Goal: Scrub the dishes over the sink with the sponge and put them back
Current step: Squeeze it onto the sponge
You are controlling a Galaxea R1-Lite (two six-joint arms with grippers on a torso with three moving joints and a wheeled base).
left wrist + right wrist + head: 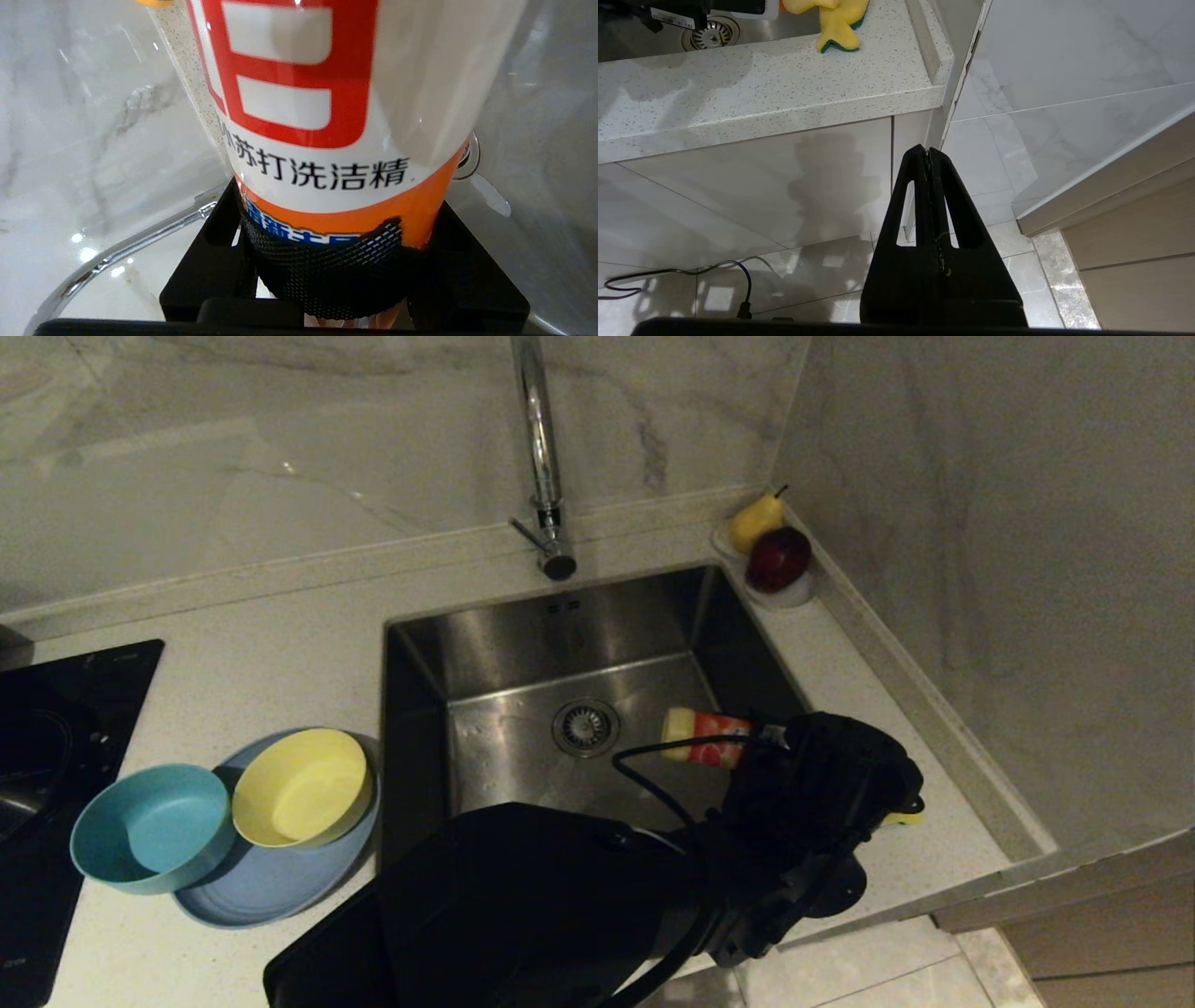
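My left gripper (pixel 767 739) reaches across to the sink's right side and is shut on the middle of a white, red and orange dish soap bottle (pixel 702 737), which lies tilted over the sink (pixel 504 653). In the left wrist view the bottle (pixel 327 116) fills the gap between the black fingers (pixel 210 252). The yellow sponge (pixel 839 31) with its green layer lies on the counter right of the sink; a sliver of the sponge (pixel 904 818) shows behind my arm. The teal bowl (pixel 154 826), the yellow bowl (pixel 301 786) and the blue plate (pixel 271 887) sit left of the sink. My right gripper (pixel 928 151) hangs shut below the counter edge.
A chrome faucet (pixel 540 448) rises behind the sink, above the drain strainer (pixel 585 726). A clear dish with a pear (pixel 754 520) and a red apple (pixel 778 558) stands in the back right corner. A black cooktop (pixel 47 756) is at far left. A marble wall closes the right side.
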